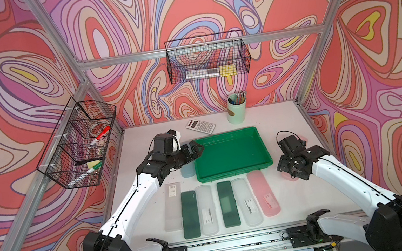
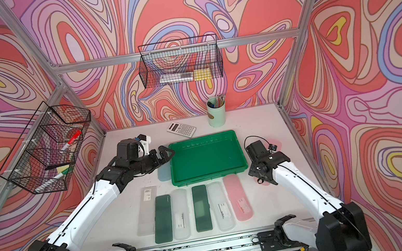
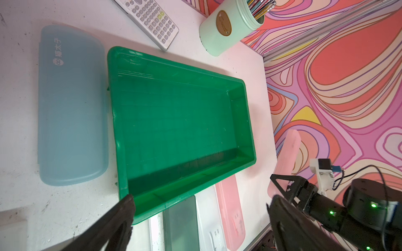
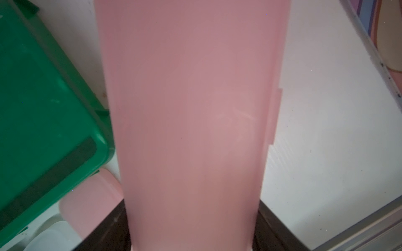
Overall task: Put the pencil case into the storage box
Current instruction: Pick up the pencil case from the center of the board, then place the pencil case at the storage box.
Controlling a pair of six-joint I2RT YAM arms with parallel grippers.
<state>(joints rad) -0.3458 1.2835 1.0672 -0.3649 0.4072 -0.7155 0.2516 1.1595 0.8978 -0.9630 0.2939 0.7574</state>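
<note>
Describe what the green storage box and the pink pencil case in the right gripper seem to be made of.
Storage box: likely moulded hard plastic, glossy; light glints along its rim and walls. Pink pencil case in the right gripper: probably frosted, translucent plastic, matte; soft even colour, no sharp reflections.

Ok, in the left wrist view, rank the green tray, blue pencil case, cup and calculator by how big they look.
Largest first:
green tray
blue pencil case
cup
calculator: cut off at the picture's edge, so unranked.
</note>
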